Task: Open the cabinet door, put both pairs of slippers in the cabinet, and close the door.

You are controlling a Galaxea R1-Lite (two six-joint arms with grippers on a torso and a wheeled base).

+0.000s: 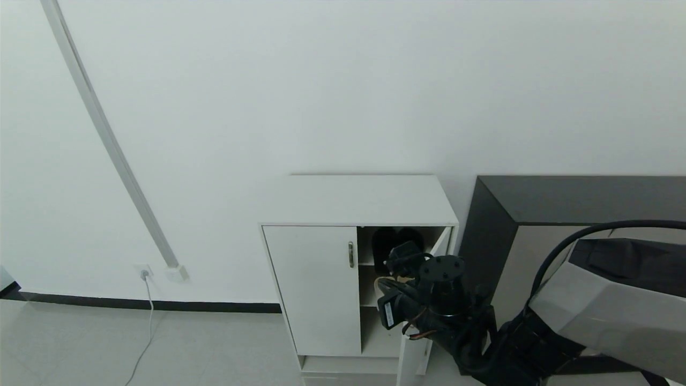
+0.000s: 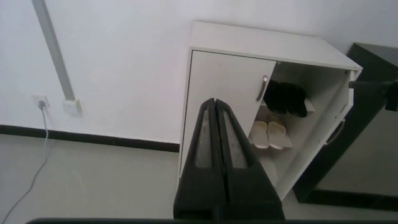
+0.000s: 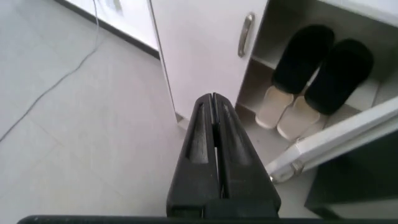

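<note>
The white cabinet point(image 1: 364, 201) stands against the wall with its left door point(image 1: 313, 289) shut and its right door point(image 3: 348, 140) swung open. A black pair of slippers point(image 3: 323, 68) sits on the upper shelf. A beige pair of slippers point(image 3: 286, 115) sits on the shelf below. Both pairs also appear as black slippers point(image 2: 289, 98) and beige slippers point(image 2: 270, 134). My right arm point(image 1: 439, 300) hangs in front of the open half, and its right gripper point(image 3: 212, 98) is shut and holds nothing. My left gripper point(image 2: 215, 102) is shut and empty, back from the cabinet.
A dark-framed unit point(image 1: 563, 198) stands close against the cabinet's right side. A wall socket point(image 1: 143, 273) with a cable trailing over the floor lies to the left, under a slanting wall conduit point(image 1: 107, 139). Pale tiled floor point(image 1: 80, 343) spreads left of the cabinet.
</note>
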